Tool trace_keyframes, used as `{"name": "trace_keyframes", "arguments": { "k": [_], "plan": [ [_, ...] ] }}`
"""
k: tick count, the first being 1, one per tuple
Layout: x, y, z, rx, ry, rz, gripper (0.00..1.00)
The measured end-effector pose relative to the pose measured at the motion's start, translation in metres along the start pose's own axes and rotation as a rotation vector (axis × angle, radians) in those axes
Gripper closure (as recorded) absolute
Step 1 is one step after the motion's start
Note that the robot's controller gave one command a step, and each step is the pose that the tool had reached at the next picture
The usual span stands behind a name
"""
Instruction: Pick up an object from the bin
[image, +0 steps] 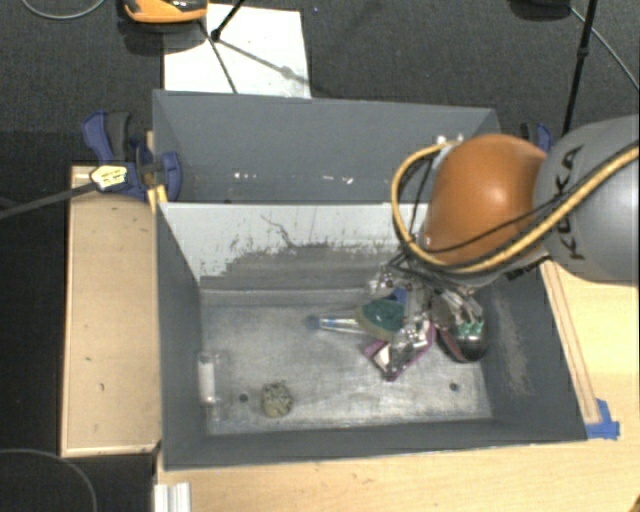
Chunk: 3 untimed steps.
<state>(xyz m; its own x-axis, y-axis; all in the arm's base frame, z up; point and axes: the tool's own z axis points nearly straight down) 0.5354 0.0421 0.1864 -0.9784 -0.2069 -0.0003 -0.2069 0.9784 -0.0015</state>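
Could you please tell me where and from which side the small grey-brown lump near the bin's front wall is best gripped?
Probably grip the grey-brown lump across its middle, coming straight down from above: it looks roughly round and lies alone on the bin floor, with free space on either side.

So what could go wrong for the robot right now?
The gripper is down among a tight bunch: a teal piece, a purple thing and a dark round thing. It might catch two at once, or nudge one away and come up with nothing. The blue stick beside the teal piece could get dragged along too.
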Motion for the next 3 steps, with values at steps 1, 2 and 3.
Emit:
{"name": "trace_keyframes", "arguments": {
  "k": [1,2,3],
  "plan": [
    [-0.014,-0.043,0.114,-0.004,-0.013,0.111,0.0],
    [-0.016,-0.043,0.11,-0.002,-0.019,0.111,1.0],
    [-0.025,-0.026,-0.011,0.0,-0.01,-0.008,1.0]
  ]
}}
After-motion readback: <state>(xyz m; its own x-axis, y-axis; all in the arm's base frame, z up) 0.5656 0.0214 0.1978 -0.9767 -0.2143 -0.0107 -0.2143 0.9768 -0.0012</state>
